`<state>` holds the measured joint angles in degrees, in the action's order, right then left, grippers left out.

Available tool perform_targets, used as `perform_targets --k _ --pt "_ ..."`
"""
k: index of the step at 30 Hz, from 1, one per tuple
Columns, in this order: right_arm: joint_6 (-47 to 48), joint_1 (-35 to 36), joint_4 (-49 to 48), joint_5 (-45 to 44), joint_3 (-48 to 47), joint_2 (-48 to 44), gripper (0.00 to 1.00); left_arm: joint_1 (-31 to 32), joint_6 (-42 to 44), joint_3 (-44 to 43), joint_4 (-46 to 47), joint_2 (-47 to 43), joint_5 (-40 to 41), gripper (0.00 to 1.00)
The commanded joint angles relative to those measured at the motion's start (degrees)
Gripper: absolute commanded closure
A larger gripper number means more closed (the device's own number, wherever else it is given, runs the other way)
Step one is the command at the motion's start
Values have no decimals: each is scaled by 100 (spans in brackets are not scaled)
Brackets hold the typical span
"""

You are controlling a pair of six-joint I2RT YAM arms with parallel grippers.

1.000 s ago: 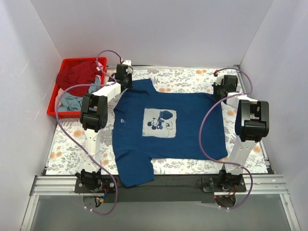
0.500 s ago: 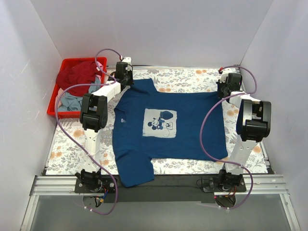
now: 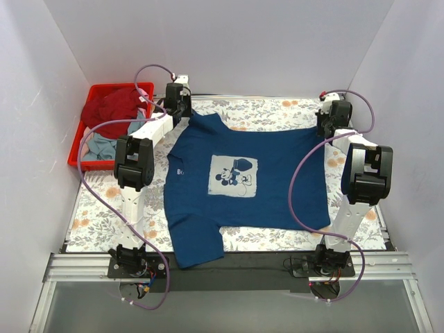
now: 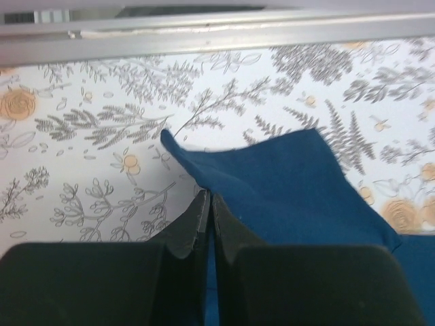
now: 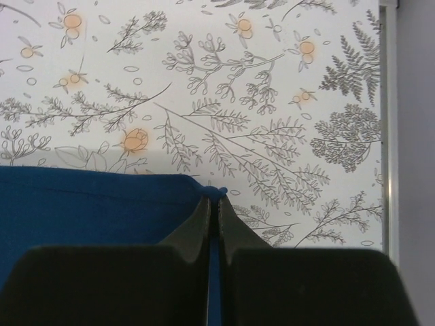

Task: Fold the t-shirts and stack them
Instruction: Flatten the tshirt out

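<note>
A navy blue t-shirt [image 3: 236, 173] with a pale mouse print lies spread on the flowered table cover. My left gripper [image 3: 182, 111] is shut on its far left sleeve; the wrist view shows blue cloth [image 4: 285, 183] pinched between the black fingers [image 4: 194, 224]. My right gripper [image 3: 326, 128] is shut on the shirt's far right hem corner, where the cloth [image 5: 88, 204] bunches at the fingertips [image 5: 204, 217]. A dark red t-shirt [image 3: 111, 105] and a pale grey-blue t-shirt [image 3: 104, 146] lie crumpled in the red crate [image 3: 75, 149].
The red crate stands at the far left on the table cover [image 3: 104, 201]. A metal rail [image 4: 204, 30] runs along the table's far edge. White walls close in on the left, back and right. Purple cables loop over both arms.
Both grippers have moved toward the far edge, pulling the navy shirt's far side with them. The shirt has slid slightly away from the arms' bases.
</note>
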<state>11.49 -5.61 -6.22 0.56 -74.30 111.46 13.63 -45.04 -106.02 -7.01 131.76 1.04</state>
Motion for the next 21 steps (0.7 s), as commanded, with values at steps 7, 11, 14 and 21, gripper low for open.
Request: perform_targets --k 7,11,14,21 --pt "-208 -169 -257 -311 -479 77 99 -27 -199 -411 24 -160 -333 100" --pt "-226 -169 -248 -310 -541 236 99 -18 -155 -577 24 77 -253 100" --pt "-226 -169 -248 -319 -585 324 99 -27 -172 -701 41 209 -297 100" --pt "-217 -169 -240 -302 -498 245 99 -27 -278 -772 85 210 -473 100"
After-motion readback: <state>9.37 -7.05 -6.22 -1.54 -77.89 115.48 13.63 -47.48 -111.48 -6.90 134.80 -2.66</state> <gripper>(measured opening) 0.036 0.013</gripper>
